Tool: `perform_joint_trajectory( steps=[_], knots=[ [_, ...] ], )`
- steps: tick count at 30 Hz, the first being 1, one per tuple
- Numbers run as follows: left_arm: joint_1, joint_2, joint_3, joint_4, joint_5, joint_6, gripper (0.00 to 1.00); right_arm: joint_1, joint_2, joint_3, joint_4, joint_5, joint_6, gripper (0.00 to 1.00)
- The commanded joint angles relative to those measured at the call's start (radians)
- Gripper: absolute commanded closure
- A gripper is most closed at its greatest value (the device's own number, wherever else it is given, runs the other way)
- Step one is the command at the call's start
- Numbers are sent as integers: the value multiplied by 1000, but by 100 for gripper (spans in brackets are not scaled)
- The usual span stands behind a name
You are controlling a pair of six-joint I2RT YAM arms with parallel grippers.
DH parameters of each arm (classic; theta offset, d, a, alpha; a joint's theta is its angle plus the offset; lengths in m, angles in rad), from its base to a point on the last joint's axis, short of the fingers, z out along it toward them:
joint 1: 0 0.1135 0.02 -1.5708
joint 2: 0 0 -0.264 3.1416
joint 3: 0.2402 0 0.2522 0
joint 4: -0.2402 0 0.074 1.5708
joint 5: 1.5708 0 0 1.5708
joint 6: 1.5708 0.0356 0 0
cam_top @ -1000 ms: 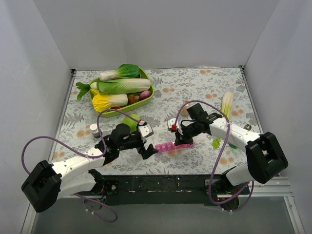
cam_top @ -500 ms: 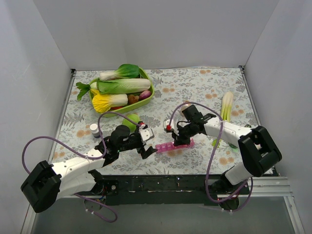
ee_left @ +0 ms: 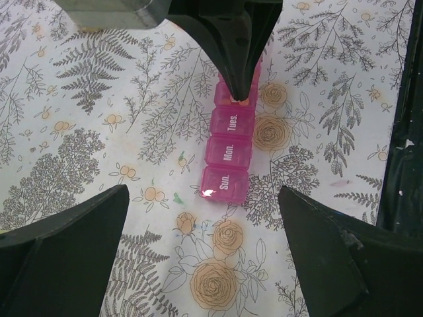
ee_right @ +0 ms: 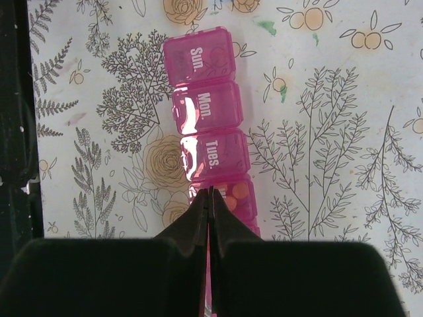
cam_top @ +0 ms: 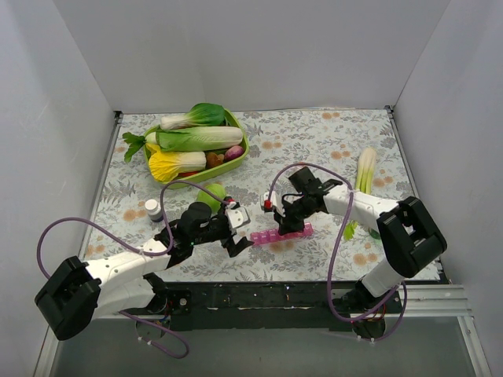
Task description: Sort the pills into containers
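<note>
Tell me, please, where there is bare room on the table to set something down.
The far middle, between the green tray and the pale stalk, lies bare. The near middle is crowded: left gripper, right gripper, pill organiser.

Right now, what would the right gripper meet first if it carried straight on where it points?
Probably the pink pill organiser, in the compartment next past Tues., where orange pills show; the right gripper, shut, may already touch it.
</note>
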Motion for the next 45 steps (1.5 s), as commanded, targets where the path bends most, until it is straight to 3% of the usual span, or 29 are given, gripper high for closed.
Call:
perform_joint_trajectory(
  steps=[1, 4, 7, 8, 10, 11, 13, 14, 15, 17, 22, 25, 27, 30, 38, 45],
  knots=[
    [-4, -43, 17, 4, -42, -57, 2, -5, -66, 79, -105, -28, -37, 99],
    [-4, -92, 73, -15, -117, -219, 2, -40, -145, 119, -123, -33, -31, 93],
    [-1, -142, 149, -80, -220, -429, 2, -123, -247, 145, -113, -35, 10, 74],
    [1, -179, 175, -108, -263, -496, 2, -152, -311, 148, -87, -27, 44, 57],
    [14, -213, 258, -212, -398, -594, 2, -241, -382, 145, -41, -13, 92, 40],
    [22, -238, 289, -244, -421, -669, 2, -278, -456, 139, 26, -13, 122, 23],
    [54, -256, 342, -356, -430, -702, 2, -376, -523, 125, 111, 13, 274, 6],
    [63, -261, 390, -384, -432, -723, 2, -392, -554, 153, 127, 100, 331, 2],
    [70, -264, 419, -441, -432, -730, 2, -410, -556, 177, 113, 149, 439, 2],
    [76, -261, 482, -496, -446, -728, 2, -422, -568, 231, 102, 247, 506, 2],
    [76, -270, 556, -637, -473, -713, 2, -465, -610, 273, 107, 271, 630, 2],
    [76, -296, 573, -677, -470, -707, 2, -478, -625, 254, 72, 211, 537, 2],
    [76, -313, 567, -691, -479, -705, 2, -476, -628, 234, 7, 63, 419, 2],
    [76, -344, 559, -702, -495, -700, 2, -479, -640, 219, -34, -41, 343, 2],
    [76, -354, 535, -705, -487, -694, 2, -505, -634, 242, 120, 292, 694, 2],
    [76, -347, 535, -697, -475, -682, 2, -531, -622, 262, 122, 262, 762, 3]
  ],
)
